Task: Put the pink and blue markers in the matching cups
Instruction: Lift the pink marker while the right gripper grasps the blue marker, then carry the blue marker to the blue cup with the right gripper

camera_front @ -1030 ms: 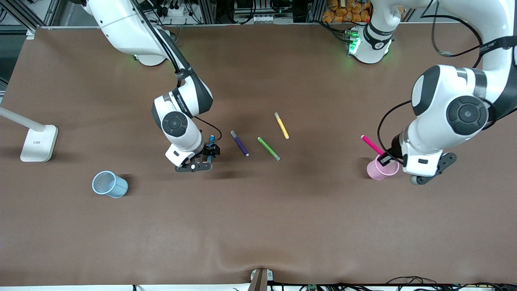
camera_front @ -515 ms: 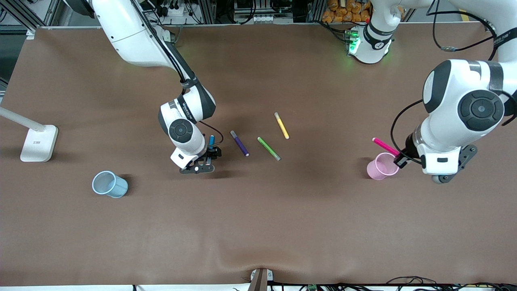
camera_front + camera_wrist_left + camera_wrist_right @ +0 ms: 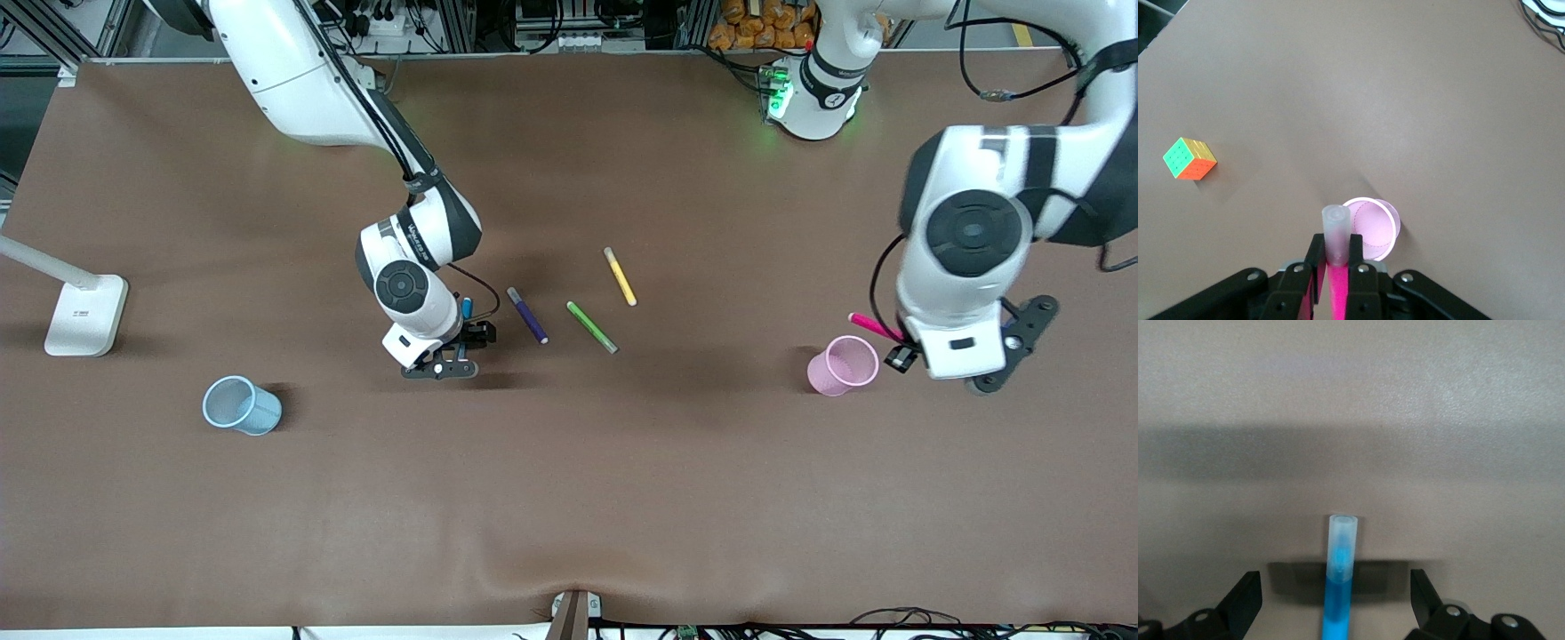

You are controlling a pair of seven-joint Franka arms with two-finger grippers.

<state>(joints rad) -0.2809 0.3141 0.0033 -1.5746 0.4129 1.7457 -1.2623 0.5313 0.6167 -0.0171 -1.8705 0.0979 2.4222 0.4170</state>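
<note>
- The table wears a matte brown covering with a fine grain, and it buckles in a soft wrinkle at the edge nearest the front camera.
- The left gripper hangs in the air just beside the pink cup, on the side toward the left arm's end of the table. Its black fingers are clamped tight on the pink marker.
- The pink marker is a slim round stick, glossy magenta with a pale translucent end; in the front view only its magenta tip shows, and the wrist hides the rest.
- The pink cup is thin, round and tapered, upright on the table, its inside faintly ribbed.
- The right gripper sits low at the table, its jaws spread wide on either side of the blue marker, not touching it.
- The blue marker lies flat, smooth bright blue with a cloudy end; the right arm covers most of it in the front view.
- The blue cup is a pale tapered round, upright, toward the right arm's end and nearer the front camera than the blue marker.
- A small multicoloured puzzle cube shows only in the left wrist view.
</note>
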